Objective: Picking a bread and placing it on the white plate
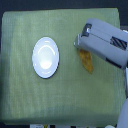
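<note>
Exterior view, looking down on the table (20,107), covered in a green woven cloth (65,100).

White plate (45,57) sits left of frame centre, roughly 9 o'clock from the middle of the cloth. Oval, glossy, shallow rim. Nothing on it.

Bread (88,61) lies on the cloth at about 3 o'clock from the plate, well apart from it. Golden-orange, elongated, long axis running roughly 11 to 5 o'clock. Only its lower part shows; the upper end is hidden under the arm. Lower tip points toward 5 o'clock.

Arm (112,47) enters from the exterior view's right edge, about 3 o'clock, and angles toward 10 o'clock. Grey-white housing, dark striped section near the right edge.

Gripper (79,41) is at the arm's far end, right over the bread's upper end, at about 2 o'clock from the plate. Its tip sits just beside the bread's top, overlapping it in this view. Resolution is poor and the housing blocks the fingers: cannot tell if the gripper is spread or pressed together, or whether it touches the bread at all.

Bread looks flat on the cloth, not lifted, though the shadowed overlap makes that hard to confirm.

Bottom edge of frame, 6 o'clock: dark strip below the cloth with small unclear shapes. Pale robot part (123,117) at the 5 o'clock corner.
</note>
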Motion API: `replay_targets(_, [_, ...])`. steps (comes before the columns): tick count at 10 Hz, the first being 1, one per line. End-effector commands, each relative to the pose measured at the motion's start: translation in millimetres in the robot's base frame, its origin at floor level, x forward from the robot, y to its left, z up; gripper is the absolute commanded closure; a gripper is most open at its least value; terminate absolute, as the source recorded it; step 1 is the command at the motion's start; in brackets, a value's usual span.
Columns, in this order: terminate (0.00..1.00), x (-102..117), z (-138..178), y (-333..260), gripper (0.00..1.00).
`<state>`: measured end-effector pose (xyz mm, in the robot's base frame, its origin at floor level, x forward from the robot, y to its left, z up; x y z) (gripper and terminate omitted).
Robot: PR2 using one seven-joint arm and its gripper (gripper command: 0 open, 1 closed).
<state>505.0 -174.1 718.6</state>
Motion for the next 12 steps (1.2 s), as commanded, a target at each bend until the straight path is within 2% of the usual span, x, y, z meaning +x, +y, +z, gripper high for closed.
replay_targets(1, [0.00,3,7,-4,1.00])
replay_targets(5, [0.00,5,13,-9,1.00])
replay_targets(7, [0.00,12,33,-6,1.00])
replay_targets(10, [0.00,13,99,2,1.00])
replay_targets(12, [0.00,22,148,19,1.00])
